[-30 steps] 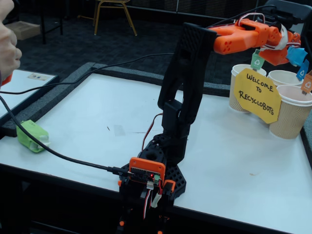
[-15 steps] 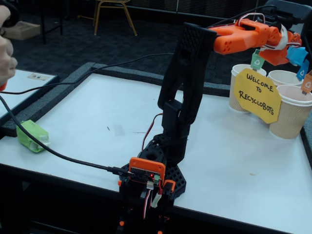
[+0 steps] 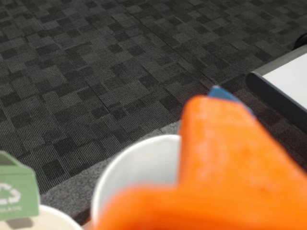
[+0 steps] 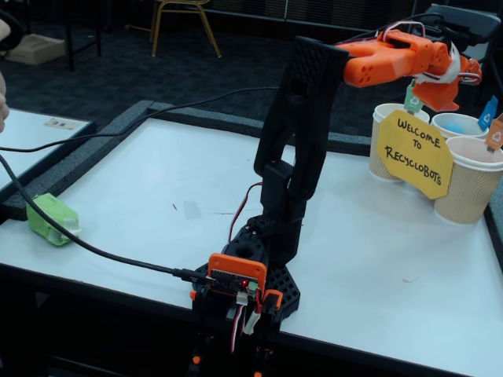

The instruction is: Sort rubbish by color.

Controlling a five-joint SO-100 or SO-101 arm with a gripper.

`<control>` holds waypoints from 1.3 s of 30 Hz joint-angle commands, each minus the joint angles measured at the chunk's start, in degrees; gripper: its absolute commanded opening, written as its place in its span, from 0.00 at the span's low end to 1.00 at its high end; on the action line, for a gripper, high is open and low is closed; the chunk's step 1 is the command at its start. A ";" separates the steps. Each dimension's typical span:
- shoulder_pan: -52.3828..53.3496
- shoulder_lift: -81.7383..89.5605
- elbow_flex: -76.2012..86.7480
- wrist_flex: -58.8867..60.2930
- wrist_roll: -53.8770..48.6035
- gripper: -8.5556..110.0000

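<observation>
Below the pincer (image 4: 454, 93), blue lump (image 4: 462, 126) sits in a cup (image 4: 454, 121); jaw state unclear. Green lump (image 4: 52, 219) lies far off across the table (image 4: 141, 181), risking a cable (image 4: 86, 245) snag on the reach.

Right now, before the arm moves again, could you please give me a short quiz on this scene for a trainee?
1. True or false: the green lump lies inside a paper cup.
2. In the fixed view, which colour shows inside the middle cup of the three? A) orange B) light blue C) green
3. Fill in the missing word: the yellow sign reads "Welcome to ___".

Key:
1. False. It lies on the white table, near its left edge.
2. B. The light blue lump sits there.
3. Recyclobots.
</observation>
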 commanded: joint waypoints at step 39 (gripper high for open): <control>-47.11 55.63 -0.44 63.02 -0.70 0.18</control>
